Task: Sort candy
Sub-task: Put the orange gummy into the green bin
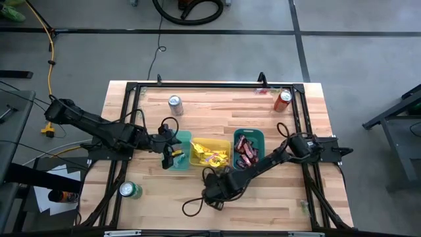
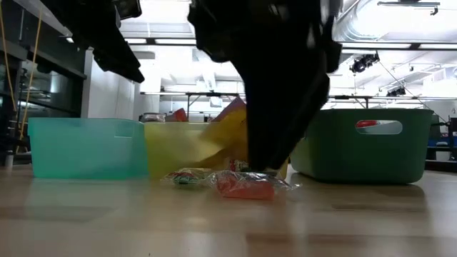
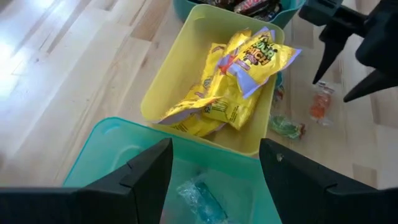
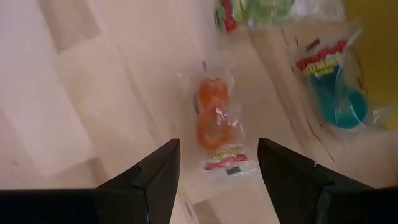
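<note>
One orange sweet in clear wrapper lies just ahead of the open, empty right hand, its long axis running between the fingers.

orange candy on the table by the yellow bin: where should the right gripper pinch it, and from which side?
Across the orange candy's narrow middle, from straight above. It lies flat on the table, so no side gets under it. The right gripper is open just above it, lined up with its long axis; the clear wrapper ends look too limp to hold.
</note>
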Motion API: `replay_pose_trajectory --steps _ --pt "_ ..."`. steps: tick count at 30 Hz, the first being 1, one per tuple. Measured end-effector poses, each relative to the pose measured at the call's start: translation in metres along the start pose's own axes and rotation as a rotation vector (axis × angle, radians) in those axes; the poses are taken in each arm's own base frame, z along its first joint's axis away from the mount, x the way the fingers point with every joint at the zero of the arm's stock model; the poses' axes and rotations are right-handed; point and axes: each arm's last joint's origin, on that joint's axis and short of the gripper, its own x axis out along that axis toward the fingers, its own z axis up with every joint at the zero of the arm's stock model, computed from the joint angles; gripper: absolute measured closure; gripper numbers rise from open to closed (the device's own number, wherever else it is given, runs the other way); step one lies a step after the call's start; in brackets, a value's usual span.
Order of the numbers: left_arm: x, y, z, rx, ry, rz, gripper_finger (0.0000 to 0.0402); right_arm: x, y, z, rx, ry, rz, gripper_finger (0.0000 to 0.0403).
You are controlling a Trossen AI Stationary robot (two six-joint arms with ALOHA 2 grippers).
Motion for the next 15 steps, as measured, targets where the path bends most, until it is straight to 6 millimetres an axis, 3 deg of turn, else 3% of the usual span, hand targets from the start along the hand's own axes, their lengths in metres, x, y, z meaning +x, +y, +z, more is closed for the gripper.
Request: replay_pose_trajectory --steps 10,12,15 --pt "0.0 0.0 0.0 -0.003 -0.007 0.017 0.0174 0.021 -0.008 -0.012 0.003 0.031 0.01 0.02" --pt "0.0 0.001 0.0 -0.003 -0.013 0.028 0.0174 0.021 -0.008 -0.012 0.016 0.022 0.0 0.0223" --pt "-0.001 0.001 0.002 -0.01 -0.033 0.025 0.0174 0.018 -0.006 -0.009 0.002 0.016 0.0 0.0297"
